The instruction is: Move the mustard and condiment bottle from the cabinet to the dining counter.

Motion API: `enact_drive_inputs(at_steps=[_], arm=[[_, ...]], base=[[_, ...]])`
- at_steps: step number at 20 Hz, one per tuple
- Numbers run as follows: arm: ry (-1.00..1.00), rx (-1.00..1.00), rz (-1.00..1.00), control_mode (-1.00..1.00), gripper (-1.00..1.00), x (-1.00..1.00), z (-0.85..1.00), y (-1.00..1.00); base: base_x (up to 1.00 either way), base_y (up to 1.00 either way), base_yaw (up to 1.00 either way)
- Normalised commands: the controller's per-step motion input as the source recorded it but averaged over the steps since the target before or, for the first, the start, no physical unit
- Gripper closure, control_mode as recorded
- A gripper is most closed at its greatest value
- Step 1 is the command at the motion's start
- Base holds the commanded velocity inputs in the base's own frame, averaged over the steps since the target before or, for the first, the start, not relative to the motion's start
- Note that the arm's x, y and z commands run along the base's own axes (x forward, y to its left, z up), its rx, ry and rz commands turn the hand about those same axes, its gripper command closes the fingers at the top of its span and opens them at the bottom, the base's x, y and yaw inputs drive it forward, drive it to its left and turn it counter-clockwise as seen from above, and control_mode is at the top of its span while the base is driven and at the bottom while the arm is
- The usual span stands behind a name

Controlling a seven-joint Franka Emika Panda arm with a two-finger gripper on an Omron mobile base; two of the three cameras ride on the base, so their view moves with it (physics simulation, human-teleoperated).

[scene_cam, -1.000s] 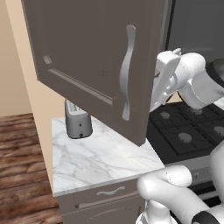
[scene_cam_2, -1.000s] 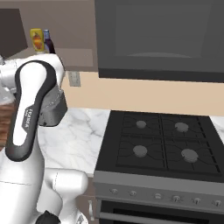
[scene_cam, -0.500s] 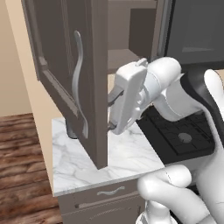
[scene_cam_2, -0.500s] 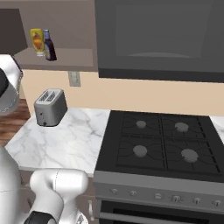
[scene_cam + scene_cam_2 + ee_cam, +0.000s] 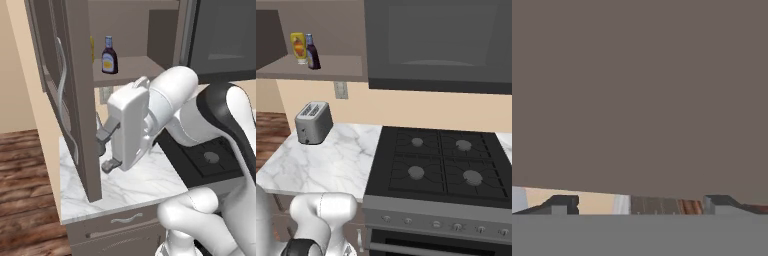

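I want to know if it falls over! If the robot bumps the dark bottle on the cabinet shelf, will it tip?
Probably, yes. The condiment bottle is tall with a narrow neck and stands upright, so a high nudge could topple it. The mustard stands close beside it and might get knocked too. It looks stiff.

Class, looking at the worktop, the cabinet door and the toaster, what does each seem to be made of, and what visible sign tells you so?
Worktop: apparently polished marble, white with grey veins. Cabinet door: looks like matt painted wood or board, flat grey-brown with a raised panel; no grain shows, so this stays open. Its handle: likely metal, silvery and curved. Toaster: probably brushed metal, grey with a soft sheen.
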Motion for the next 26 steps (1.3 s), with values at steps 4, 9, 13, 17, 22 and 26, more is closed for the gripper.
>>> enact_drive_inputs(at_steps=[4, 9, 13, 17, 22, 26], arm=[[-0.02, 0.0, -0.03, -1.0, -1.0, -0.08, -0.02, -0.08], [-0.01, 0.0, -0.14, -1.0, -1.0, 0.02, 0.0, -0.38], [-0.12, 0.0, -0.18, -1.0, -1.0, 0.0, 0.01, -0.6], [-0.14, -0.01, -0.17, -1.0, -1.0, 0.02, 0.0, -0.52], [-0.14, -0.04, -0.18, -1.0, -1.0, 0.18, 0.04, -0.36], [-0.12, -0.06, -0.22, -1.0, -1.0, 0.34, 0.09, -0.19]], base=[[0.0, 0.0, 0.0], [0.0, 0.0, 0.0], [0.0, 0.0, 0.0], [0.0, 0.0, 0.0], [0.0, 0.0, 0.0], [0.0, 0.0, 0.0]])
